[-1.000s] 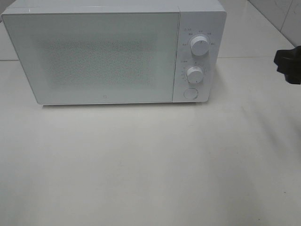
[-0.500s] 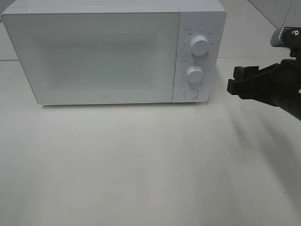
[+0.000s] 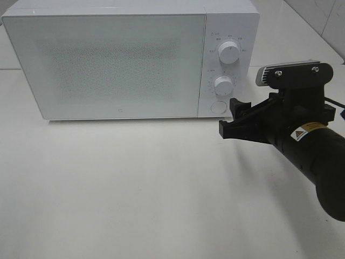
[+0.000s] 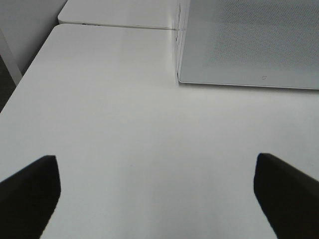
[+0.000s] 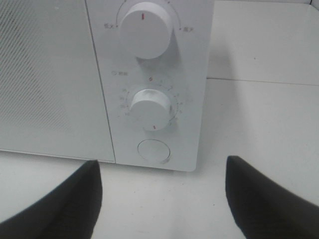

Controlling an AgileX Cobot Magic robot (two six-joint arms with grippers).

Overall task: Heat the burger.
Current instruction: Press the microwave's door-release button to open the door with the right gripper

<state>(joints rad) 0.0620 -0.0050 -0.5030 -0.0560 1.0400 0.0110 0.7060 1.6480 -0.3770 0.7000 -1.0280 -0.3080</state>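
The burger is out of view in every frame. A white microwave [image 3: 118,65] stands at the back of the table with its door shut. My right gripper [image 3: 232,117] hovers open just right of and in front of the control panel, close to the round door button [image 3: 218,107]. In the right wrist view the open right gripper [image 5: 162,199] faces the lower knob [image 5: 149,107] and the button [image 5: 154,151], with nothing between its fingers. My left gripper [image 4: 157,194] is open and empty over bare table, off the microwave's left front corner [image 4: 178,79].
The panel carries an upper knob [image 3: 229,53] and a lower knob [image 3: 222,84]. The white table [image 3: 135,189] stretches in front of the microwave. A tiled wall [image 3: 323,16] rises at the back right. The table's left edge [image 4: 20,89] shows in the left wrist view.
My right arm has swung in from the right edge toward the microwave's control panel, its gripper staying open. The microwave has not moved.
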